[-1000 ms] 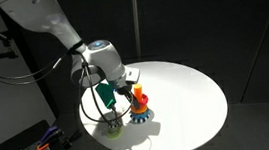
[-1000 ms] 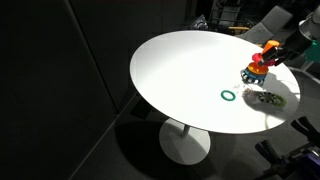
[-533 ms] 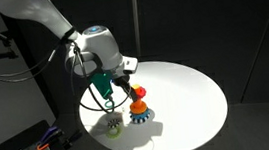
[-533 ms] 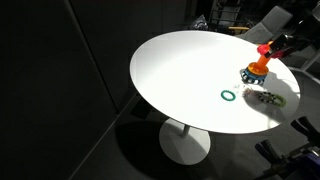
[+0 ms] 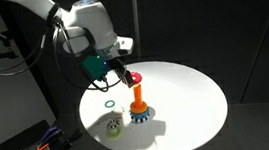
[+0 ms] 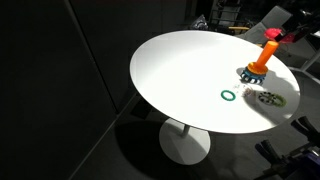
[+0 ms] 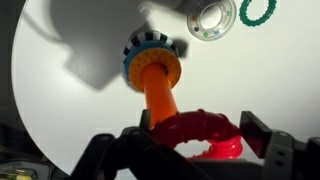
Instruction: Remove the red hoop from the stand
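Note:
The red hoop (image 5: 134, 77) is lifted to the top end of the stand's orange peg (image 5: 137, 98), held between the fingers of my gripper (image 5: 126, 74). In the wrist view the gripper (image 7: 197, 142) is shut on the thick red hoop (image 7: 205, 127). The peg (image 7: 160, 95) runs from its blue toothed base (image 7: 152, 62) up to the hoop's left edge. I cannot tell whether the hoop still circles the peg tip. In an exterior view the hoop (image 6: 271, 34) sits at the peg top above the stand (image 6: 255, 68).
The stand is on a round white table (image 5: 186, 90) near its edge. A thin green ring (image 5: 110, 104) and a pale yellow ring (image 5: 113, 126) lie on the table beside the stand. Only the green one also shows in the wrist view.
The gripper has risen with the red hoop, sliding it from low on the stand up to the peg's top. The stand and the other rings have stayed put.

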Controlling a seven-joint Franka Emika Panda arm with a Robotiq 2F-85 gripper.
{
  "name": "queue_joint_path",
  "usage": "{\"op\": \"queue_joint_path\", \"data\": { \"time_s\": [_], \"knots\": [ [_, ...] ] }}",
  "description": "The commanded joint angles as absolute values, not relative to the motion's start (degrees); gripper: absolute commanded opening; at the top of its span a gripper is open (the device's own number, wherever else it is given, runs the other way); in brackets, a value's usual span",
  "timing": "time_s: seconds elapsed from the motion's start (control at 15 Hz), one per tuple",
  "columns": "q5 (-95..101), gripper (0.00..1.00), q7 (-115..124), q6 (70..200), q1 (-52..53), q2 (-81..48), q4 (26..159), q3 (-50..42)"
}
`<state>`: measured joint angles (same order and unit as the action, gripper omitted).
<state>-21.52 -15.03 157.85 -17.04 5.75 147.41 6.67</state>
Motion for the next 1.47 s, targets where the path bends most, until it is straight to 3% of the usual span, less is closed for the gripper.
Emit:
{"op": "queue_joint_path", "data": {
  "time_s": [0.0,0.53,1.4],
  "knots": [
    [-20.55,0.63,-15.07,153.76,-9.96,8.8,147.73,0.03],
    [-15.06,0.63,-12.77,149.2,-3.76,4.51,146.53,-2.21],
    [-1.97,0.63,-5.47,161.15,-3.55,-14.5,144.76,-2.62]
  ]
}}
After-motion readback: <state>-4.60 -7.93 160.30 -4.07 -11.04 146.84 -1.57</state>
